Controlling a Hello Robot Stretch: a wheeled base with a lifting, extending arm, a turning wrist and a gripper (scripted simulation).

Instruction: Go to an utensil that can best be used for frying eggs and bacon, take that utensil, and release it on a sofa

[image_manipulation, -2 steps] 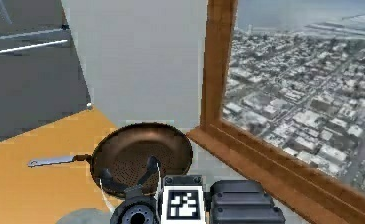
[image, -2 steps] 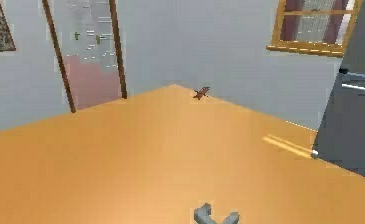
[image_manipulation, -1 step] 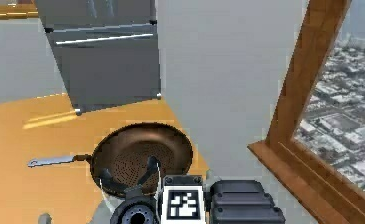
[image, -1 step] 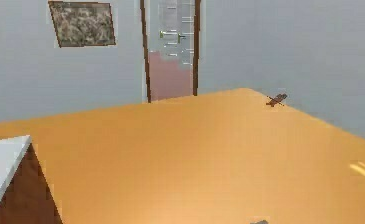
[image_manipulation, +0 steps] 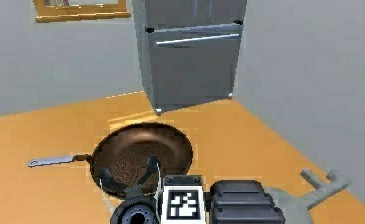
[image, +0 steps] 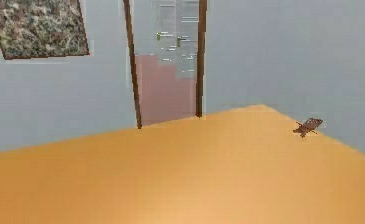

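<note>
A round brown frying pan (image_manipulation: 140, 152) with a grey handle (image_manipulation: 55, 160) pointing to the picture's left is held above the orange floor (image_manipulation: 240, 140) in the arm side view. The gripper (image_manipulation: 128, 183) shows at the bottom edge, with its dark body and a white marked square (image_manipulation: 185, 205) beside it. Its thin fingers reach up at the pan's near rim. The pan is in the gripper's fingers, above the floor.
A tall grey fridge (image_manipulation: 190, 50) stands against the wall. The forward view has the orange floor (image: 170, 170), a small brown object (image: 308, 127) near its right corner, a brown-framed doorway (image: 168, 60) and a wall picture (image: 40, 25).
</note>
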